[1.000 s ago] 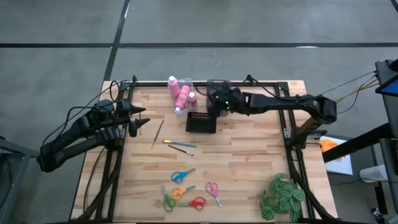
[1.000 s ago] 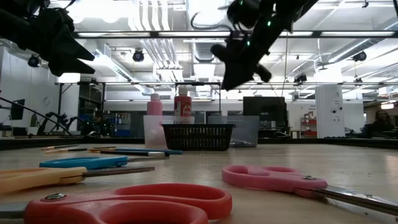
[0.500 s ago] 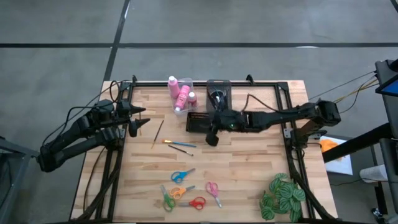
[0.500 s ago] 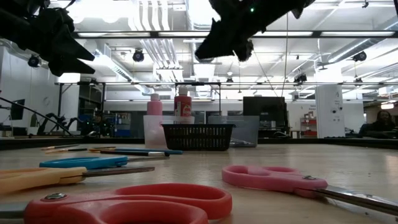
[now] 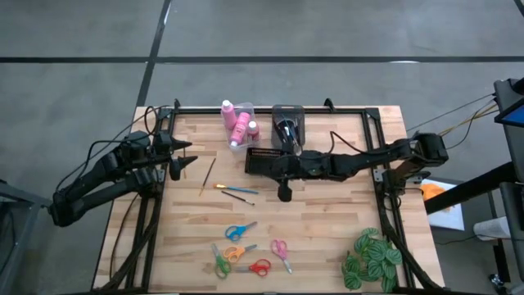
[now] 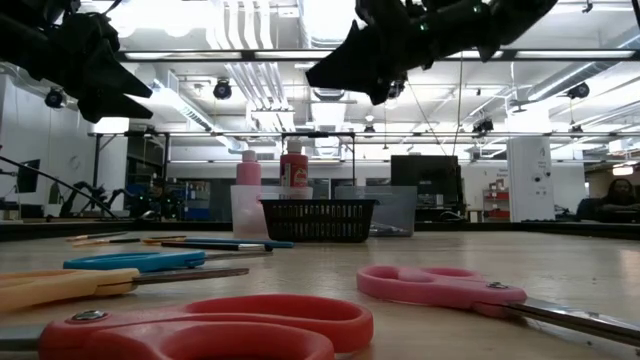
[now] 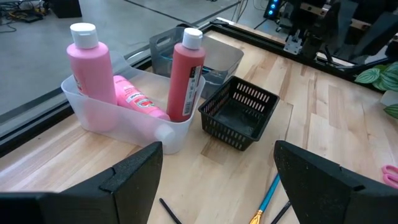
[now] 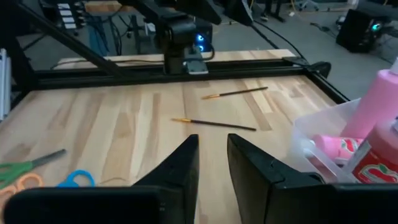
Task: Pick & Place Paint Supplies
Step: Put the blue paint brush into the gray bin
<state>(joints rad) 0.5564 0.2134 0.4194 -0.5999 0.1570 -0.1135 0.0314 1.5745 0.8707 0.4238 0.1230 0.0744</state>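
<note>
Two pink bottles (image 5: 237,123) and a red one with white caps sit in a clear bin (image 7: 118,121); two stand upright and one (image 7: 138,96) lies on its side. Thin brushes (image 5: 209,174) (image 5: 237,192) lie flat on the wood left of centre. Several scissors (image 5: 246,250) lie flat near the near edge. My right gripper (image 5: 284,193) hovers above the table on the near side of the black basket (image 5: 260,161), with a narrow gap between its fingers (image 8: 211,163), and holds nothing. My left gripper (image 5: 176,160) waits wide open (image 7: 217,168) over the table's left side.
A grey bin (image 5: 286,123) holding dark items stands at the far edge beside the bottle bin. A green leafy plant (image 5: 372,258) sits at the near right corner. Bare wood lies between the brushes and the scissors. A black frame rail (image 5: 270,109) runs along the far edge.
My right gripper has moved from over the grey bin at the far edge toward the near edge, passing over the black basket, and now hangs beyond its near side. The left arm and all supplies have stayed in place.
</note>
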